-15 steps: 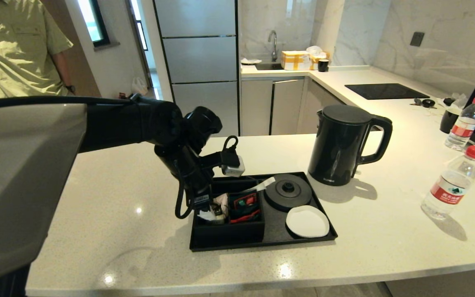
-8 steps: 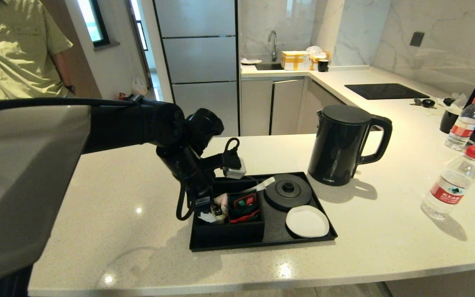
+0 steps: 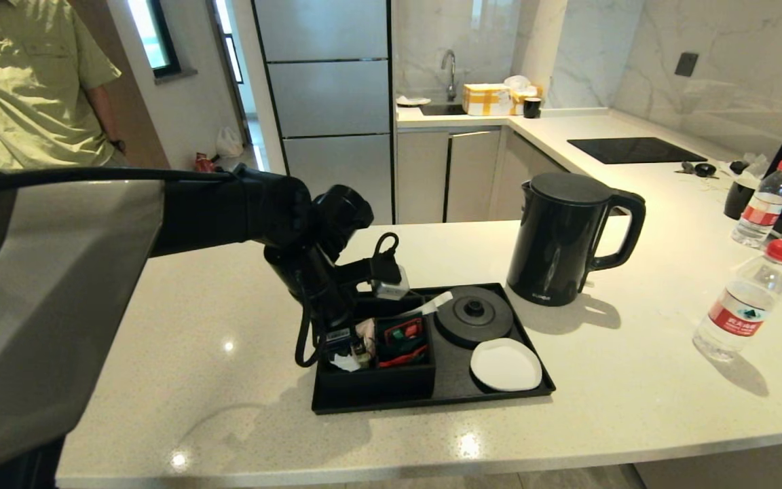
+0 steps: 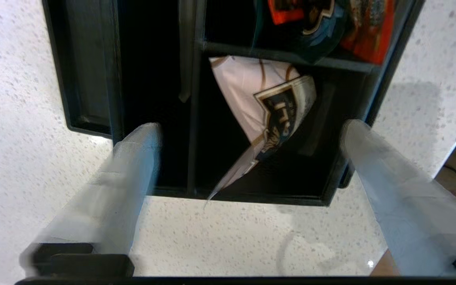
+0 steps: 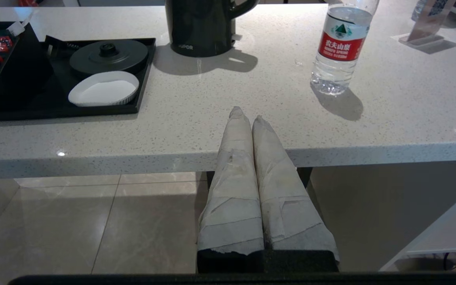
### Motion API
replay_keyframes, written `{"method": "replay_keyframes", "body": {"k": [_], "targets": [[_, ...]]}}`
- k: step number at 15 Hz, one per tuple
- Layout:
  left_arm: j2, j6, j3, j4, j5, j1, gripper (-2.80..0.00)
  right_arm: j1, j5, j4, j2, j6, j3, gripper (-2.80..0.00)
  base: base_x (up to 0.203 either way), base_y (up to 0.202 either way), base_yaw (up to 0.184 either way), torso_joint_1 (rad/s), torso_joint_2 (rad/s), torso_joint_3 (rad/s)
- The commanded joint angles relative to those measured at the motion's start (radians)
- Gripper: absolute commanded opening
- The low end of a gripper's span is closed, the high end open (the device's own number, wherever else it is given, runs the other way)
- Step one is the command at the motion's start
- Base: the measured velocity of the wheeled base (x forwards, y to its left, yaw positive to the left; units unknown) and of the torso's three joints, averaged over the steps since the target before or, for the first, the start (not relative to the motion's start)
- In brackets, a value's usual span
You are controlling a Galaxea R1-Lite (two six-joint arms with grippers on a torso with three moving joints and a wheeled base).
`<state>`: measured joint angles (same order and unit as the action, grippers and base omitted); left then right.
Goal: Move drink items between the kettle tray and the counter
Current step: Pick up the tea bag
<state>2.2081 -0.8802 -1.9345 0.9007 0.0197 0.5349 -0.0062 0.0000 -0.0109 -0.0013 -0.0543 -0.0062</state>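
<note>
My left fingers (image 4: 247,134) hang spread wide above the small pink-and-black sachet (image 4: 267,114), which stands tilted in a compartment at the left front corner of the flat black rimmed tray (image 3: 432,397). I judge it light, limp and crinkly; I'd pinch its upper free edge, since the compartment walls crowd its sides. My right fingers (image 5: 247,116) are pressed together, parked above and just off the front edge of the glossy off-white speckled stone worktop (image 3: 601,421), probably slick. The tall matte-black kettle (image 3: 561,238) stands behind the tray's far right corner.
</note>
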Motion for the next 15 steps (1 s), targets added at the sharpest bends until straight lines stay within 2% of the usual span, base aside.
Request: {"method": "replay_keyframes", "body": {"k": [1, 15], "targets": [[0.002, -0.005, -0.001, 0.010, -0.001, 0.002, -2.80, 0.000, 0.000, 0.000, 0.001, -0.001, 0.000, -2.80, 0.000, 0.000, 0.000, 0.000, 0.00, 0.000], [0.008, -0.005, -0.001, -0.005, 0.000, 0.007, -2.80, 0.000, 0.000, 0.000, 0.001, -0.001, 0.000, -2.80, 0.000, 0.000, 0.000, 0.000, 0.00, 0.000]]}}
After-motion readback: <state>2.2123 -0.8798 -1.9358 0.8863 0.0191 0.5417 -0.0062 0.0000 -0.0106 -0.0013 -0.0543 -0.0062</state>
